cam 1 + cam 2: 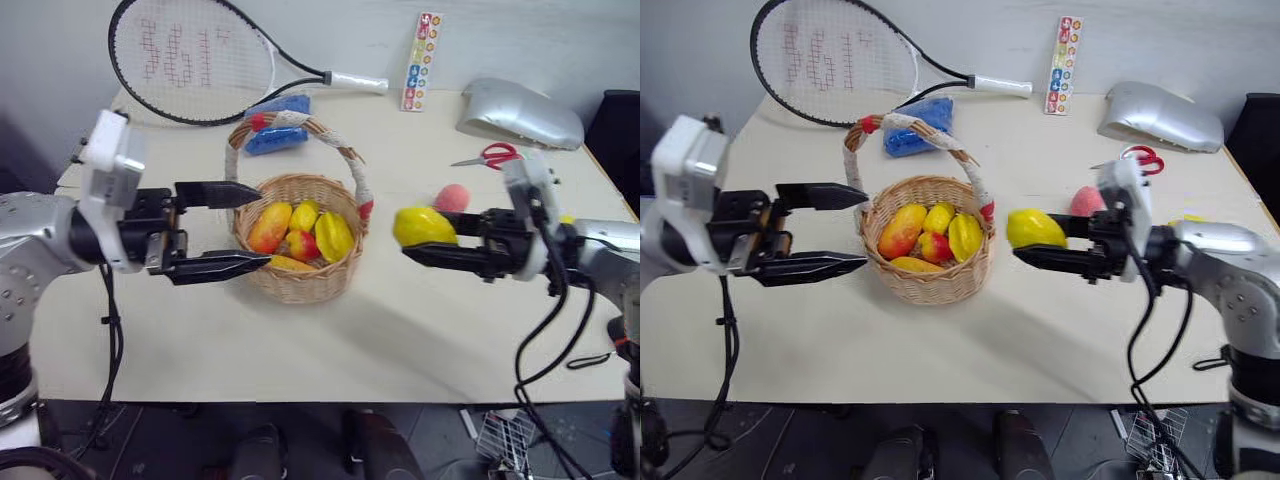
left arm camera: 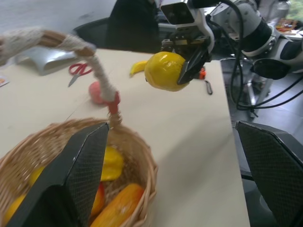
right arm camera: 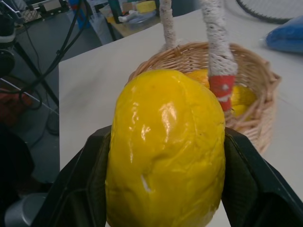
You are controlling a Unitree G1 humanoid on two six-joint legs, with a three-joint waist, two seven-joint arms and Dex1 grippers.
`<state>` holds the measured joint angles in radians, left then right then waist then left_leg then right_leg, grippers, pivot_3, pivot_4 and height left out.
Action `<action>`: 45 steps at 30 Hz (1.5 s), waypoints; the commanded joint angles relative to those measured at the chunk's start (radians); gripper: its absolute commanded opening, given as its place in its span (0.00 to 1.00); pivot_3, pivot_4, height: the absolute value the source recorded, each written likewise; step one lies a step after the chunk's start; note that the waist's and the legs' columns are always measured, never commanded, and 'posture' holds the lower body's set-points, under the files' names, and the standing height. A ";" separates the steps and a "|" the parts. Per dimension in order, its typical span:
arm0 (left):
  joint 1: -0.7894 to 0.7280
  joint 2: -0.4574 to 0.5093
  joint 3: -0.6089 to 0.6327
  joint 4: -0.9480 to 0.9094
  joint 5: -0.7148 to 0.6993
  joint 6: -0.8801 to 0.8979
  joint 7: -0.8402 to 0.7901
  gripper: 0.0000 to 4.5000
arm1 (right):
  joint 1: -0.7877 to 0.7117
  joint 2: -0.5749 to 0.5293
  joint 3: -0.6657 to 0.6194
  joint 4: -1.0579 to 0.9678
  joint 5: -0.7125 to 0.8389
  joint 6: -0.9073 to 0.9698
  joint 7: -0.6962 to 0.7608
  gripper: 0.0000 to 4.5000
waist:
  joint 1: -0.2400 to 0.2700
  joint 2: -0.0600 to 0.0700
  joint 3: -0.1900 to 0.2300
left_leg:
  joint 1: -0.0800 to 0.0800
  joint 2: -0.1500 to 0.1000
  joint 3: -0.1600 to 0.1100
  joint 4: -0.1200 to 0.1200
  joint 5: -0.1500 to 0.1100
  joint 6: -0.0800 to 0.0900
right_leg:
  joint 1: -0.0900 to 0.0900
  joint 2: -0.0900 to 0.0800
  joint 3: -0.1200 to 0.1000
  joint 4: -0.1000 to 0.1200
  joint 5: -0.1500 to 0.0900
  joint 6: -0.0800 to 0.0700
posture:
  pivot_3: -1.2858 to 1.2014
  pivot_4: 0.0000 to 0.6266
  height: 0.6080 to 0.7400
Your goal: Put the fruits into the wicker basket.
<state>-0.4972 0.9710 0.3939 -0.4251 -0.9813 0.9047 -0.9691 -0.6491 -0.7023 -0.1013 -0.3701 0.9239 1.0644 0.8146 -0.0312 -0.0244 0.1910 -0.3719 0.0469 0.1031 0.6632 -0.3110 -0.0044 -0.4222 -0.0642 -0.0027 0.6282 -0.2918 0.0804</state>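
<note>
We've got the right gripper [image 1: 425, 238] clamped on a yellow lemon [image 1: 424, 226], held above the table [image 1: 400, 340] just right of the wicker basket [image 1: 300, 270], while the left gripper [image 1: 255, 226] hovers at the basket's left rim with its jaws wide and empty. Inside the basket we see several yellow and orange-red fruits [image 1: 300, 235]. Farther right a pink peach [image 1: 453, 197] lies on the table, with red scissors [image 1: 492, 155] beyond it and a racket [image 1: 200, 55] at the far left.

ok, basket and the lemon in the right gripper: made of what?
Wicker basket: woven tan wicker by its visible weave, matte; handle wrapped in white cord. Lemon: likely moulded plastic, given its glossy highlights and dimpled skin, though foam can't be ruled out.
</note>
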 commanded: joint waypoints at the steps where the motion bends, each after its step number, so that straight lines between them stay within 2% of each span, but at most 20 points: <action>1: 0.000 0.027 0.045 -0.034 -0.041 0.003 0.020 1.00 | -0.075 0.086 0.081 -0.024 -0.018 0.036 -0.117 0.56 | 0.004 0.000 0.000 | -0.003 0.000 0.000 0.000 0.000 0.000 | -0.003 -0.001 0.000 0.001 0.000 0.000 | 0.52 0.24 1.00; 7: 0.009 0.038 0.039 -0.048 -0.057 -0.003 0.044 1.00 | -0.171 0.263 0.185 0.023 -0.068 0.056 -0.246 0.56 | 0.002 0.000 0.000 | -0.008 0.000 0.000 0.000 0.000 0.000 | -0.008 -0.001 -0.002 0.001 0.000 -0.001 | 0.52 0.24 1.00; 10: 0.009 0.035 0.034 -0.052 -0.062 -0.006 0.053 1.00 | -0.196 0.319 0.194 0.059 -0.111 0.040 -0.295 0.56 | -0.001 -0.001 0.000 | -0.013 0.000 0.000 0.000 0.000 0.000 | -0.014 -0.001 -0.003 0.002 0.000 -0.001 | 0.52 0.24 1.00; 12: 0.008 0.033 0.030 -0.052 -0.063 -0.010 0.057 1.00 | -0.198 0.337 0.192 0.069 -0.117 0.052 -0.309 0.71 | 0.000 -0.001 0.000 | -0.018 0.000 0.000 0.002 0.001 -0.001 | -0.019 0.000 -0.002 0.009 0.000 -0.001 | 0.52 0.24 1.00; 16: 0.005 0.027 0.020 -0.047 -0.060 -0.021 0.055 1.00 | -0.186 0.331 0.208 0.028 -0.135 0.051 -0.307 0.99 | 0.000 -0.001 0.000 | -0.019 0.000 0.001 0.002 0.001 -0.001 | -0.022 0.000 -0.002 0.010 0.000 -0.001 | 0.52 0.24 1.00; 17: 0.003 0.024 0.015 -0.044 -0.058 -0.026 0.053 1.00 | -0.182 0.325 0.196 0.011 -0.126 0.056 -0.306 0.99 | 0.000 -0.001 0.000 | -0.019 0.000 0.002 0.002 0.001 -0.001 | -0.022 0.000 -0.001 0.010 0.000 -0.001 | 0.52 0.24 1.00; 24: -0.031 0.004 -0.032 -0.019 -0.054 -0.056 0.041 1.00 | -0.131 0.205 -0.005 -0.096 0.073 0.203 -0.288 0.99 | 0.004 -0.001 -0.001 | -0.019 0.000 0.002 0.003 0.001 0.000 | -0.022 0.001 -0.001 0.010 0.000 -0.001 | 0.52 0.24 1.00; 27: -0.060 -0.003 -0.067 -0.001 -0.041 -0.076 0.023 1.00 | -0.078 0.080 -0.133 -0.118 0.179 0.255 -0.251 0.99 | 0.006 -0.001 -0.001 | -0.019 -0.001 0.002 0.003 0.001 0.000 | -0.021 0.001 -0.001 0.009 0.000 -0.001 | 0.52 0.24 1.00; 30: -0.116 -0.028 -0.116 0.025 -0.018 -0.103 0.009 1.00 | 0.017 -0.089 -0.226 -0.121 0.194 0.248 -0.175 0.99 | 0.008 -0.001 -0.001 | -0.019 -0.002 0.002 0.003 0.001 0.001 | -0.021 0.002 -0.001 0.007 0.000 -0.001 | 0.52 0.24 1.00; 33: -0.200 -0.091 -0.172 0.043 -0.004 -0.120 0.035 1.00 | 0.089 -0.181 -0.254 -0.037 0.096 0.169 -0.163 0.99 | 0.006 -0.001 -0.001 | -0.019 -0.002 0.002 0.003 0.001 0.002 | -0.021 0.003 0.000 0.007 0.000 0.000 | 0.52 0.24 1.00; 36: -0.249 -0.130 -0.205 0.036 -0.008 -0.120 0.037 1.00 | 0.097 -0.192 -0.192 0.101 -0.096 0.012 -0.219 0.99 | -0.005 -0.002 -0.001 | -0.016 -0.003 0.007 0.003 0.003 0.004 | -0.021 0.004 0.006 0.008 0.002 0.003 | 0.52 0.24 1.00; 42: -0.271 -0.137 -0.219 0.038 -0.002 -0.116 0.026 1.00 | -0.029 -0.024 -0.050 0.439 -0.401 -0.278 -0.371 0.99 | -0.022 -0.002 -0.001 | -0.014 -0.006 0.011 0.002 0.006 0.003 | -0.021 0.007 0.011 0.009 0.005 0.004 | 0.52 0.24 1.00; 45: -0.276 -0.137 -0.221 0.038 -0.004 -0.112 0.026 1.00 | -0.096 0.046 -0.027 0.580 -0.480 -0.362 -0.401 0.99 | -0.024 -0.002 -0.001 | -0.015 -0.003 0.011 0.002 0.007 0.002 | -0.023 0.008 0.011 0.010 0.005 0.004 | 0.52 0.24 1.00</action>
<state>-0.7574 0.8265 0.1537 -0.3778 -0.9824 0.7983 -0.9399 -0.7103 -0.6576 -0.1181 0.1717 0.4879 0.7703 0.4294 -0.0554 -0.0260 0.1904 -0.3872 0.0441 0.1142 0.6650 -0.3039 -0.0029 -0.4454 -0.0563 0.0083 0.6379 -0.2873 0.0844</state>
